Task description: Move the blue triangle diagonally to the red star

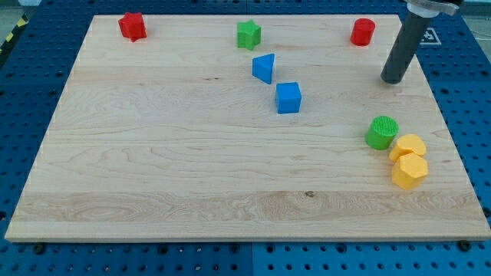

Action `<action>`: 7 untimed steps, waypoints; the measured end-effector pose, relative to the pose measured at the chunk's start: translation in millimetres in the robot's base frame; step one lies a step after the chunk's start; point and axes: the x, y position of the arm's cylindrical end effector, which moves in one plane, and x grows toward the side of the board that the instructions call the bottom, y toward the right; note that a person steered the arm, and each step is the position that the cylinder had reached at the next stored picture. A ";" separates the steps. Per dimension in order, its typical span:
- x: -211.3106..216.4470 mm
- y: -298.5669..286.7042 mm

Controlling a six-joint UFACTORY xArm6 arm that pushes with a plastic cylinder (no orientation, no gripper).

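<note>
The blue triangle (264,67) lies on the wooden board (153,153) near the view's top, middle. The red star (132,26) sits at the board's top left corner, far to the triangle's left. My tip (393,80) rests on the board at the view's right, well to the right of the blue triangle and touching no block. The dark rod rises from it towards the top right.
A green star (248,34) sits just above the triangle. A blue cube (288,98) lies just below and right of it. A red cylinder (363,32) is at the top right. A green cylinder (382,132) and two yellow blocks (408,159) cluster at the right.
</note>
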 end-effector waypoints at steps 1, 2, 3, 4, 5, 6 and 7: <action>0.0 -32.1; 1.7 -98.9; 5.0 -177.4; -17.0 -191.9; -33.4 -193.0; -35.2 -226.0; -36.0 -261.8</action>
